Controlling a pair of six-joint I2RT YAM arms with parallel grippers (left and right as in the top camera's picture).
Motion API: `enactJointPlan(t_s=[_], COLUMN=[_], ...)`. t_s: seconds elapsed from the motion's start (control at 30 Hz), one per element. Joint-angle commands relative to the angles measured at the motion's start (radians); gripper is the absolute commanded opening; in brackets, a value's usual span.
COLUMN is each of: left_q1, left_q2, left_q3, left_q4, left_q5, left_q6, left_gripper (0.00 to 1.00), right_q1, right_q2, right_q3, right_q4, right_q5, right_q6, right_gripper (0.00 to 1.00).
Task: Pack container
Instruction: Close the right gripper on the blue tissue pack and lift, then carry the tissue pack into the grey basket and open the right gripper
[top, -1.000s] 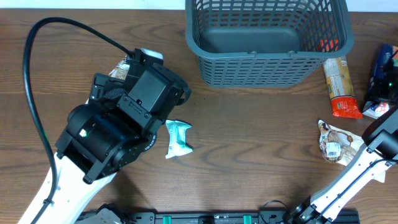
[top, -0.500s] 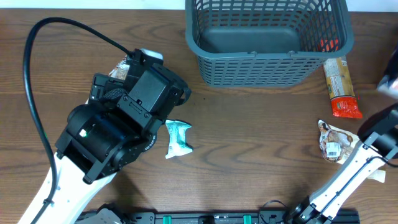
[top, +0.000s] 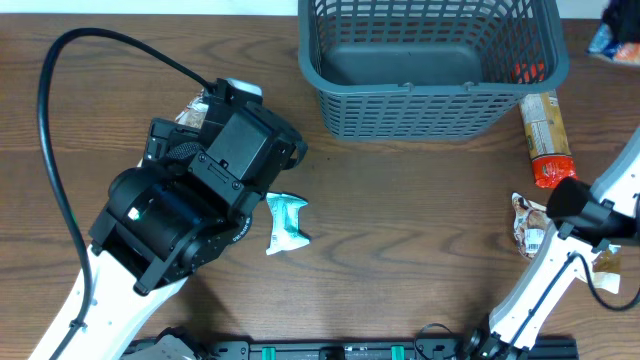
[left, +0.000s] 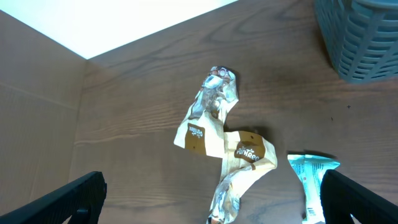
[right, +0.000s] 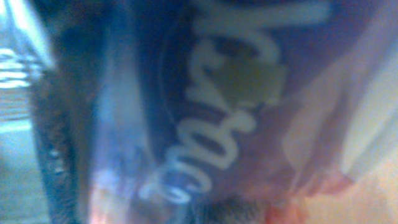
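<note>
I count one basket (top: 430, 65) on my worktop (top: 400, 220). I see one teal packet (top: 285, 222), one long tan packet (top: 545, 125) with a red end, and one blue packet (top: 612, 38). On the left lie what look like two brown-and-cream packets (left: 208, 115) (left: 249, 155). On the right lies one more brown packet (top: 526, 228). One small red thing (top: 530, 72) shows through the basket's side.

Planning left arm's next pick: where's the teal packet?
Overhead view: the teal packet lies on the table, left of centre, just beside the left arm, below-left of the container.
</note>
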Motion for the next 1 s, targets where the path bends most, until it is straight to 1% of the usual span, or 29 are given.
enactJointPlan(t_s=[0.0, 0.13, 0.2, 0.37, 0.53, 0.67, 0.97], left_q1=[0.005, 0.005, 0.005, 0.005, 0.005, 0.005, 0.005], left_q2=[0.001, 0.001, 0.001, 0.001, 0.001, 0.001, 0.001], left_q3=[0.004, 0.004, 0.004, 0.004, 0.004, 0.004, 0.004], left_q4=[-0.006, -0.006, -0.006, -0.018, -0.081, -0.092, -0.092], left_q5=[-0.019, -0.019, -0.019, -0.019, -0.019, -0.019, -0.019], left_q6=[0.002, 0.002, 0.002, 0.002, 0.002, 0.002, 0.002], left_gripper=[0.99, 0.99, 0.99, 0.99, 0.99, 0.99, 0.99], right_q1=[0.059, 0.139, 0.177, 0.233, 0.254, 0.258, 0.267], right_q2=[-0.085, -0.115, -0.116, -0.103, -0.101, -0.101, -0.101], right_q3=[0.029, 0.029, 0.029, -0.021, -0.122, -0.212, -0.425], right_q4=[0.001, -0.015, -0.040, -0.050, -0.031, -0.027, 0.065], right_q5=[-0.133, -0.154, -0.145, -0.104, -0.061, 0.047, 0.050], right_q6=[-0.008, -0.022, -0.046, -0.045, -0.043, -0.014, -0.014], right_gripper=[0.02, 0.02, 0.02, 0.02, 0.02, 0.02, 0.02])
